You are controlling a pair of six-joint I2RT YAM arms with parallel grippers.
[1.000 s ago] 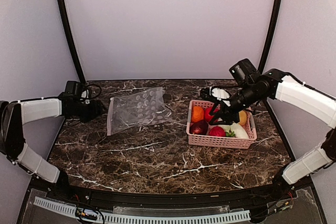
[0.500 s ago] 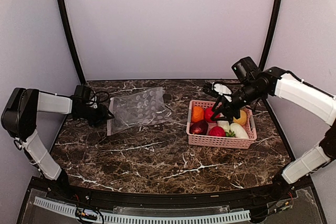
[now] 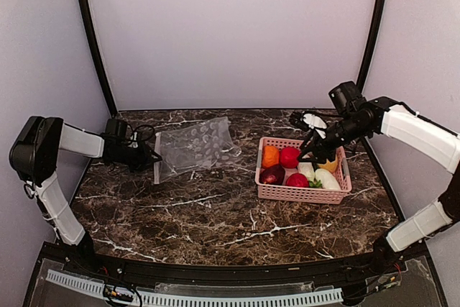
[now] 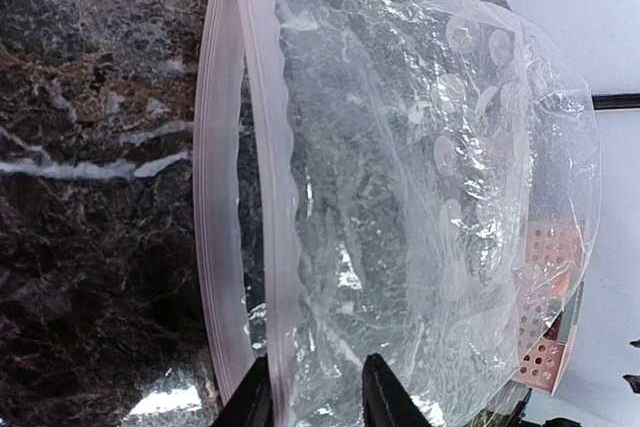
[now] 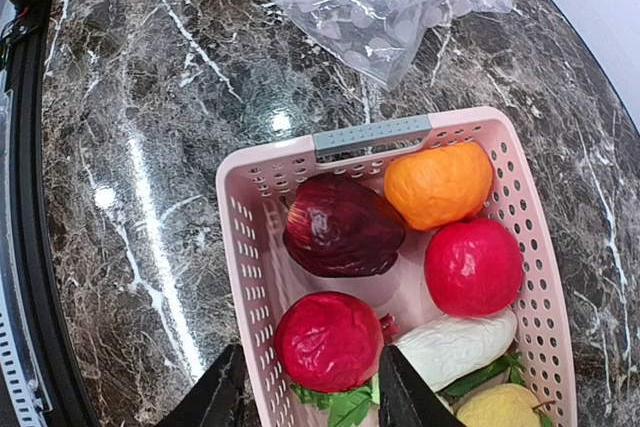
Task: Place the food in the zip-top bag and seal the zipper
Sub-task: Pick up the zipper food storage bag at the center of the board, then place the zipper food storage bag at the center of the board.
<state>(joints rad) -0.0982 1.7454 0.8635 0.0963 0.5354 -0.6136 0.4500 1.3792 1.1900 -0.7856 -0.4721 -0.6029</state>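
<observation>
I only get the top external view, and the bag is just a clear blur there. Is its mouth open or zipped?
Observer: Open. On the left wrist view, the zipper's two pinkish strips lie apart along the edge of the zip-top bag.
Operator: Is the left claw clamped on it?
Observer: Not clamped. The left claw straddles one strip, and a gap shows between its fingers.
Operator: Is the right claw carrying anything?
Observer: No. On the right wrist view, the right claw is open and empty above a red food piece in the pink basket.
</observation>
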